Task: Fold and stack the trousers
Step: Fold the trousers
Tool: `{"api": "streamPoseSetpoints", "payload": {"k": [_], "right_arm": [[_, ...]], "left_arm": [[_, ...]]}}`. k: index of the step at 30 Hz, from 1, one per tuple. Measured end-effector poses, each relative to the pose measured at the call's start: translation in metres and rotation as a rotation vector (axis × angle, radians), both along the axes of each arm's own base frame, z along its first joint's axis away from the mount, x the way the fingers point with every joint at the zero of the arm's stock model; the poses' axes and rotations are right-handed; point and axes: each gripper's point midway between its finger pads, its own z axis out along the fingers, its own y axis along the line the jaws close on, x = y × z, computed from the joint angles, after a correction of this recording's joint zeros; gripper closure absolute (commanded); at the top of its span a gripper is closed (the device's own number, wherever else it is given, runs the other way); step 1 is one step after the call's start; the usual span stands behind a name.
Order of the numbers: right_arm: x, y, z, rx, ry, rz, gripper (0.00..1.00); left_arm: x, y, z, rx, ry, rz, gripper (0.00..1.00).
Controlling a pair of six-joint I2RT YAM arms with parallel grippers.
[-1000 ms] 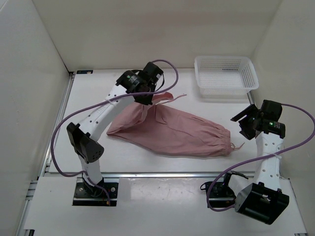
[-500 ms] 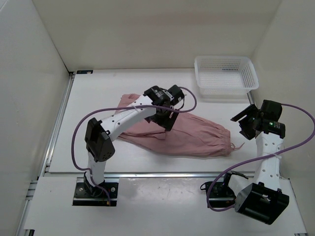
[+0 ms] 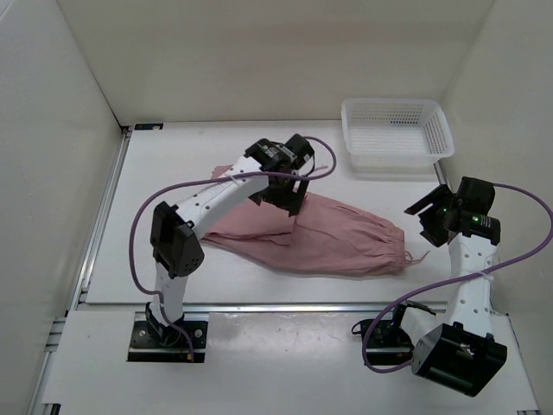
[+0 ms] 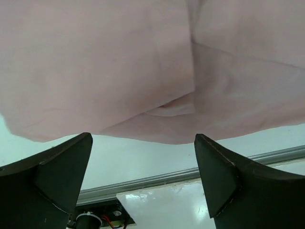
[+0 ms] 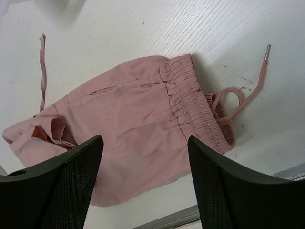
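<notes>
The dusty-pink trousers [image 3: 320, 233] lie folded lengthwise across the middle of the table, with the gathered waistband [image 5: 195, 109] and its drawstring [image 5: 238, 95] at the right end. My left gripper [image 3: 289, 192] hovers open well above them, nothing between its fingers. In the left wrist view the cloth [image 4: 143, 67] fills the upper half, with a folded layer edge running down the middle, beyond the open left gripper [image 4: 143, 138]. My right gripper [image 3: 425, 220] hangs open to the right of the waistband and holds nothing. In the right wrist view the open right gripper [image 5: 144, 140] frames the trousers [image 5: 128, 133].
A white mesh basket [image 3: 402, 154] stands at the back right. An aluminium rail [image 3: 302, 305] runs along the table's near edge. White walls close in the left, back and right sides. A loose cord end [image 5: 43, 71] trails off the trousers' far side.
My left gripper swung from the back of the table forward and right with the cloth, then opened, let it go and lifted back slightly. The right arm stayed still.
</notes>
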Motion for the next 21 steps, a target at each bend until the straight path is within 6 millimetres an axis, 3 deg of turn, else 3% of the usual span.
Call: {"api": "streamPoseSetpoints", "payload": {"k": [6, 11, 14, 15, 19, 20, 21], "right_arm": [[0.000, 0.000, -0.001, 0.001, 0.002, 0.000, 0.24], [0.000, 0.000, -0.001, 0.001, 0.003, 0.000, 0.24], [0.000, 0.000, -0.001, 0.001, 0.003, 0.000, 0.24], [0.000, 0.000, -0.001, 0.001, 0.003, 0.000, 0.24], [0.000, 0.001, -0.001, 0.004, 0.002, 0.003, 0.24], [0.000, 0.001, -0.001, 0.004, 0.002, 0.003, 0.24], [0.000, 0.001, -0.001, 0.005, 0.002, 0.003, 0.24]], "left_arm": [[-0.020, -0.029, -0.070, 0.093, 0.115, -0.068, 0.06], [-0.029, -0.023, -0.117, 0.174, 0.187, -0.068, 0.12], [-0.029, -0.021, -0.124, 0.186, 0.196, -0.062, 0.30], [-0.028, -0.021, -0.125, 0.184, 0.193, -0.056, 0.44], [-0.022, -0.020, -0.126, 0.193, 0.163, -0.036, 0.75], [-0.020, -0.018, -0.125, 0.203, 0.155, -0.033, 0.90], [-0.019, -0.016, -0.124, 0.213, 0.148, -0.028, 0.90]]}}
